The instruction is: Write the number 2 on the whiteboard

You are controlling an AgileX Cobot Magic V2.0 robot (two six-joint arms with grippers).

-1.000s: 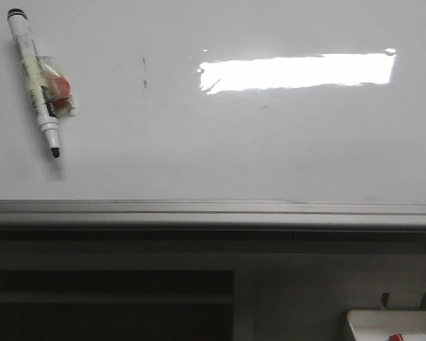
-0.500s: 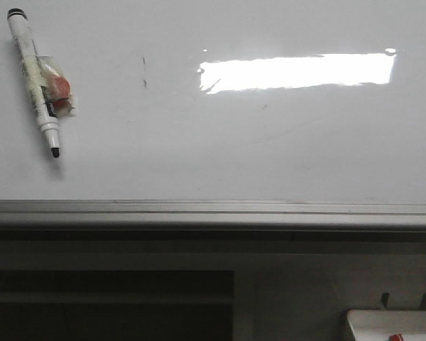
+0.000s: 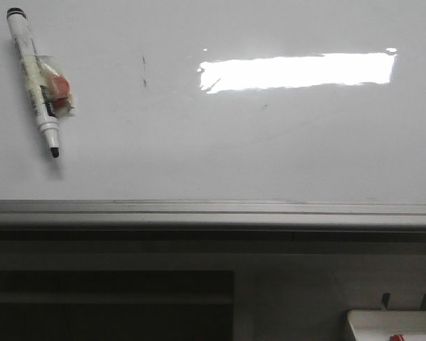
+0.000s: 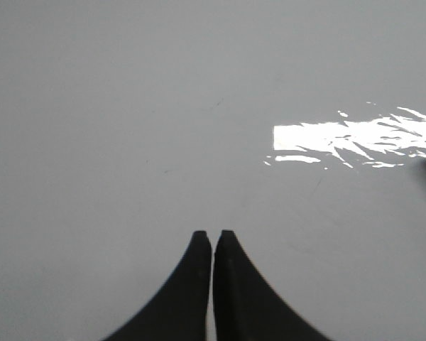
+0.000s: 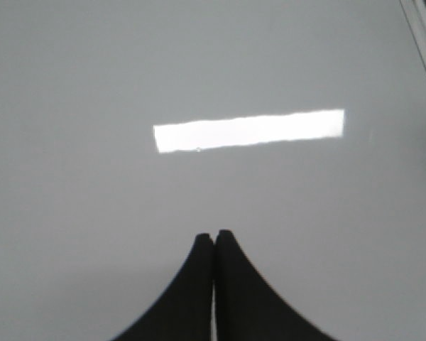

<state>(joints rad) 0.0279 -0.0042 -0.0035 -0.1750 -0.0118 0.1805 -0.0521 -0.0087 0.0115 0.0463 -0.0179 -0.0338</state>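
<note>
No number 2 is on the whiteboard (image 3: 213, 163) yet; the marker (image 3: 34, 82) lies uncapped at its far left, well left of the light reflection (image 3: 297, 72). Left gripper (image 4: 213, 238) and right gripper (image 5: 214, 238) are both closed and empty; one must open, then grasp the marker mid-barrel

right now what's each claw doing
Left claw: closed, holding nothing, over the glossy white whiteboard.
Right claw: closed, holding nothing.
</note>
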